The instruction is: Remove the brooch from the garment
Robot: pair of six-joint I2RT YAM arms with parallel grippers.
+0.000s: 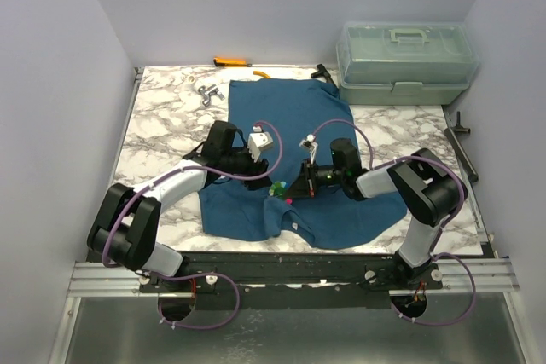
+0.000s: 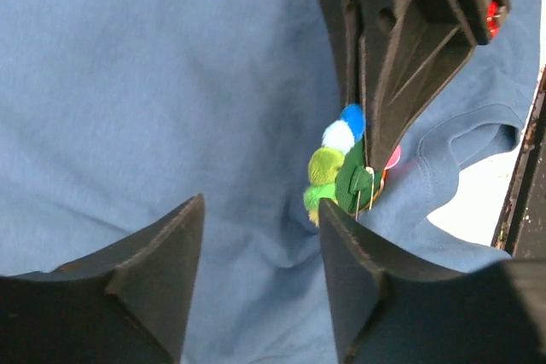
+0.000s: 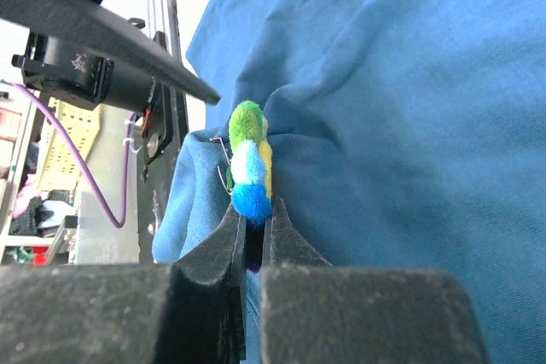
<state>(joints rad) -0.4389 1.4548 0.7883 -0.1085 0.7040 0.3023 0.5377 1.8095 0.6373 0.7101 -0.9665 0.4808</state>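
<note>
The garment is a teal-blue T-shirt spread on the marble table. The brooch is a small cluster of green, white, blue and yellow pompoms near the shirt's collar. My right gripper is shut on the brooch by its lower end, and its thin wire pin lies against a raised fold of cloth. I cannot tell whether the pin is through the cloth. My left gripper is open over bare garment, its right finger just beside the brooch with nothing between the jaws.
A clear plastic toolbox stands at the back right. An orange-handled tool, small metal parts and a black tool lie along the back. A black bar lies by the right edge.
</note>
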